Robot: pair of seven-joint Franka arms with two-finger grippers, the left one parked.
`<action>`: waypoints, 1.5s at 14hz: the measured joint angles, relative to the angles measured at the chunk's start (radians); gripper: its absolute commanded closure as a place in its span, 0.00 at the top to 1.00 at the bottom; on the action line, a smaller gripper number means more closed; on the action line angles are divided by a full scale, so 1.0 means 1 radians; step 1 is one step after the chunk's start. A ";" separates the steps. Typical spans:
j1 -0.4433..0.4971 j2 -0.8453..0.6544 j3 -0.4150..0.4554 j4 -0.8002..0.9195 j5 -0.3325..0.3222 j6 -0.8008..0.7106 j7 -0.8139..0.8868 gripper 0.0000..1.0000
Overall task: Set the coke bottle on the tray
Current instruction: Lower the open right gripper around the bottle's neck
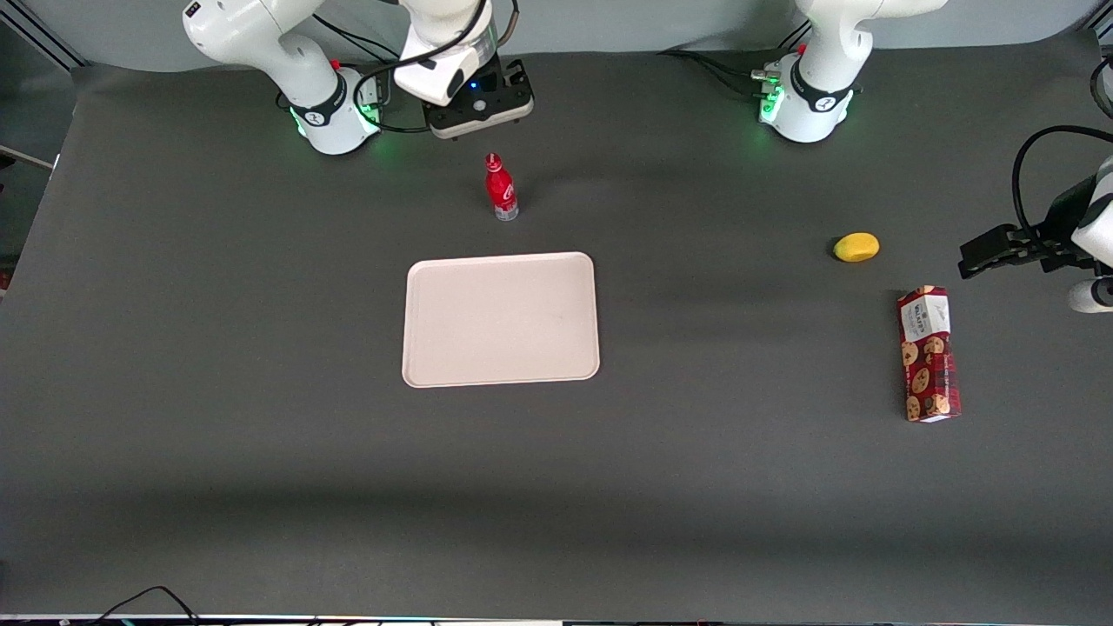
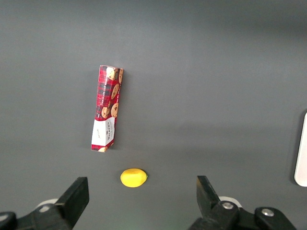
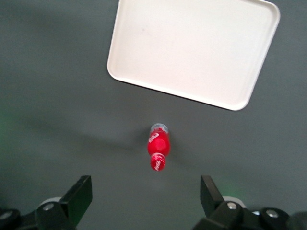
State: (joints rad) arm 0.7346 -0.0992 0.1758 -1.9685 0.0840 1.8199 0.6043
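Note:
The coke bottle (image 1: 501, 188) stands upright on the dark table, a small red bottle with a red cap and silvery base, a little farther from the front camera than the tray (image 1: 501, 319). The tray is a large flat pale pinkish-white rectangle with nothing on it. My gripper (image 1: 481, 111) hangs above the table, farther from the front camera than the bottle and higher than its cap. In the right wrist view the bottle (image 3: 158, 146) stands between the gripper (image 3: 146, 197) and the tray (image 3: 192, 50). The fingers (image 3: 80, 195) are spread wide and hold nothing.
A yellow lemon-like fruit (image 1: 856, 247) and a red cookie box with a white end (image 1: 929, 354) lie toward the parked arm's end of the table. Both also show in the left wrist view, the fruit (image 2: 133, 177) and the box (image 2: 107, 108).

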 measured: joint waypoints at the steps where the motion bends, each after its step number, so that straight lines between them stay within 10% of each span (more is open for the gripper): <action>1: 0.000 -0.029 0.022 -0.082 0.001 0.074 0.021 1.00; 8: 0.001 -0.098 0.133 -0.475 -0.011 0.511 0.093 1.00; 21: 0.000 -0.026 0.133 -0.596 -0.048 0.663 0.093 1.00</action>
State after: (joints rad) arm 0.7344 -0.1255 0.3088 -2.5646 0.0357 2.4826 0.6970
